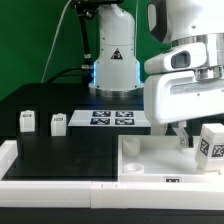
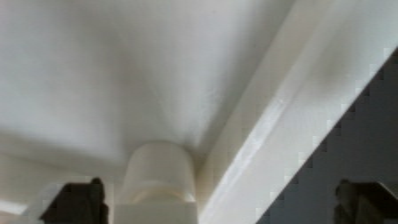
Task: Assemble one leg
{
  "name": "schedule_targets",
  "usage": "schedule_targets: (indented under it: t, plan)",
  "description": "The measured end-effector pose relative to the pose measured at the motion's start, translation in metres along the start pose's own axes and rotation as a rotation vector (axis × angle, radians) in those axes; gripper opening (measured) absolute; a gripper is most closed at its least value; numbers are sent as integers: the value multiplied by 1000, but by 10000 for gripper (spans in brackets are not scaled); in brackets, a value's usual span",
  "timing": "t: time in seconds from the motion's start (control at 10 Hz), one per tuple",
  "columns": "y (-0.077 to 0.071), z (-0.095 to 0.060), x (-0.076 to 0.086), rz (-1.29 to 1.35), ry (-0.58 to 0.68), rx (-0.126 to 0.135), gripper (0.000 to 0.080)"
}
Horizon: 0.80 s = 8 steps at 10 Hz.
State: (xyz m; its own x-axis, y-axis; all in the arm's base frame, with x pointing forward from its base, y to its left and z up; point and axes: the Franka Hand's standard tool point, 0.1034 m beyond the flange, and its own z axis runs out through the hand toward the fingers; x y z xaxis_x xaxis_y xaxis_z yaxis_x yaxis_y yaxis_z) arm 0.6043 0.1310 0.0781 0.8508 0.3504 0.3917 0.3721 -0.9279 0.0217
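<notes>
The large white tray-like part (image 1: pixel 150 165) lies at the front of the exterior view's right. My gripper (image 1: pixel 186 134) hangs low over its right part, and its fingers show in part below my arm there. In the wrist view the gripper (image 2: pixel 222 205) is open, with its dark fingertips (image 2: pixel 80 202) far apart. A white rounded leg (image 2: pixel 157 178) stands between them, close to one fingertip and next to the part's raised rim (image 2: pixel 285 110); I cannot tell whether they touch. The same leg, tagged, stands at the exterior view's far right. Two more legs (image 1: pixel 27 122) (image 1: pixel 58 124) stand on the black table at the left.
The marker board (image 1: pixel 112 118) lies behind the middle of the table, in front of the robot's base (image 1: pixel 113 62). A low white border (image 1: pixel 40 170) runs along the table's front and left edges.
</notes>
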Motion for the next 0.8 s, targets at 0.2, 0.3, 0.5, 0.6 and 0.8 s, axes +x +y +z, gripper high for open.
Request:
schedule_targets:
  t: [0.2, 0.3, 0.5, 0.6, 0.8]
  plan:
    - [0, 0, 0, 0, 0, 0, 649]
    - [0, 0, 0, 0, 0, 0, 649]
    - [0, 0, 0, 0, 0, 0, 649]
    - [0, 0, 0, 0, 0, 0, 649]
    - [-5, 11, -30, 26, -200, 44, 649]
